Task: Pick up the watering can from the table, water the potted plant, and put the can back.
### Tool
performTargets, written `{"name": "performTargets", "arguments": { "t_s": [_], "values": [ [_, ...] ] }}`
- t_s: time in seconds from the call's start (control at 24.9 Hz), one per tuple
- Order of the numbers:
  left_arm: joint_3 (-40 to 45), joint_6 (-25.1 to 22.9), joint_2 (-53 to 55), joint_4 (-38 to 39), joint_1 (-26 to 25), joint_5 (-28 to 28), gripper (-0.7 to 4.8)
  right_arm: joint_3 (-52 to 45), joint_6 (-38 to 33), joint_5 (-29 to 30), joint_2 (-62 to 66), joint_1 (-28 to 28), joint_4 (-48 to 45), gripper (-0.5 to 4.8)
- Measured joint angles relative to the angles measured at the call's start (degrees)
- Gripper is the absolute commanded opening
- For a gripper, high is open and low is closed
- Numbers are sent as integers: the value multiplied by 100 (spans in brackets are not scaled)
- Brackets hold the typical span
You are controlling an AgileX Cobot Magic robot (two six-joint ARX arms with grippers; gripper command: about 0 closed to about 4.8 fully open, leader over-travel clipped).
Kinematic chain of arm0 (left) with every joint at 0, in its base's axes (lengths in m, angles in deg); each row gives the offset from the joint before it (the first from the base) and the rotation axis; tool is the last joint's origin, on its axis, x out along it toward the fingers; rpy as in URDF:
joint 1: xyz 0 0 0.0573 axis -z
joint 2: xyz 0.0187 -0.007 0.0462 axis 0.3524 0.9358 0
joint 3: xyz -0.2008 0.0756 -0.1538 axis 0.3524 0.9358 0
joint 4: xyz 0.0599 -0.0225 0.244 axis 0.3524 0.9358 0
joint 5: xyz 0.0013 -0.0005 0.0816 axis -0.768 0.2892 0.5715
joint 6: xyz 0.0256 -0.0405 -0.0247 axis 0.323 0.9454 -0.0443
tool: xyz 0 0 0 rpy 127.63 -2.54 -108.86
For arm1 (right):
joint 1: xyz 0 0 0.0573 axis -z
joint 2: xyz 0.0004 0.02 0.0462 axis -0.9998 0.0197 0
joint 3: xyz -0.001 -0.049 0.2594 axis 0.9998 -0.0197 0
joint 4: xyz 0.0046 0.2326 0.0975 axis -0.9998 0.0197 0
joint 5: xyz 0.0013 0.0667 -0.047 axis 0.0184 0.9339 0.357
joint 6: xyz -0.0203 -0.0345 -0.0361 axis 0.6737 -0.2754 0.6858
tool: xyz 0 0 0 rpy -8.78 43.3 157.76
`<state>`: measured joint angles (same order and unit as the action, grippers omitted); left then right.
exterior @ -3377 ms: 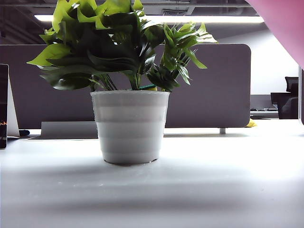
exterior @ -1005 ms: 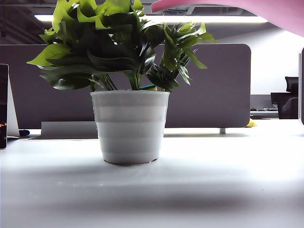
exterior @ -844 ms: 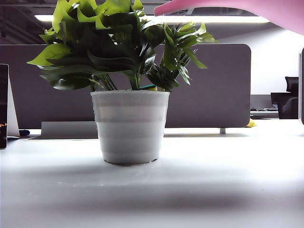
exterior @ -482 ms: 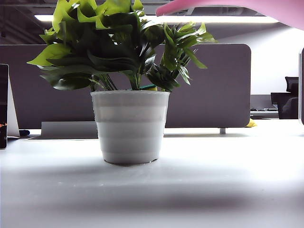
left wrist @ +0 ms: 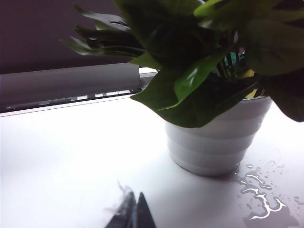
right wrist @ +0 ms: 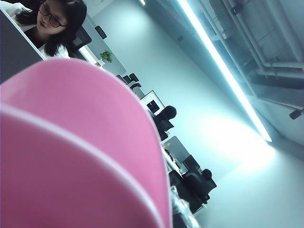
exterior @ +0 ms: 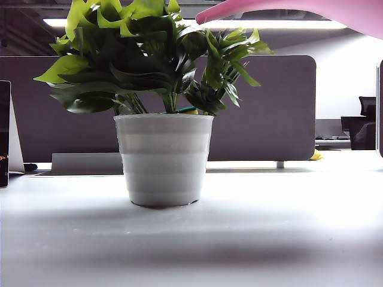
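Right pincer unseen behind tilted watering can (right wrist: 71,156) above potted plant (exterior: 161,89); left pincer (left wrist: 133,213) closed, low.

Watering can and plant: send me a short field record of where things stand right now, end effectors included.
watering can: pink, raised at the exterior view's top right, spout tip over the leaves
potted plant: upright on the table
spilled water: droplets and a puddle beside the pot
left end effector: low over the table near the pot, fingers together, holding nothing
right end effector: not visible; its wrist view is filled by the can's pink body
pouring: no stream visible
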<state>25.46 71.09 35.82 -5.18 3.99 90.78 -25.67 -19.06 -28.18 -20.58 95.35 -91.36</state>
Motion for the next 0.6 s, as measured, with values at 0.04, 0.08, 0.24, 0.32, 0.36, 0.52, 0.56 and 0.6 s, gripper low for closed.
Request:
{"name": "performTargets", "arguments": {
  "t_s": [0.04,0.08,0.24,0.32,0.36,0.52,0.56,0.6],
  "values": [
    [0,0,0,0,0,0,-5,0,13,0,0,0,0,-6],
    [0,0,0,0,0,0,-5,0,22,0,0,0,0,-6],
    [0,0,0,-2,0,0,-5,0,74,0,0,0,0,-6],
    [2,0,0,0,0,0,-5,0,87,0,0,0,0,-6],
    [0,0,0,0,0,0,-5,0,96,0,0,0,0,-6],
    [2,0,0,0,0,0,-5,0,103,0,0,0,0,-6],
    [2,0,0,0,0,0,-5,0,103,0,0,0,0,-6],
    [0,0,0,0,0,0,-5,0,103,0,0,0,0,-5]
  ]
}}
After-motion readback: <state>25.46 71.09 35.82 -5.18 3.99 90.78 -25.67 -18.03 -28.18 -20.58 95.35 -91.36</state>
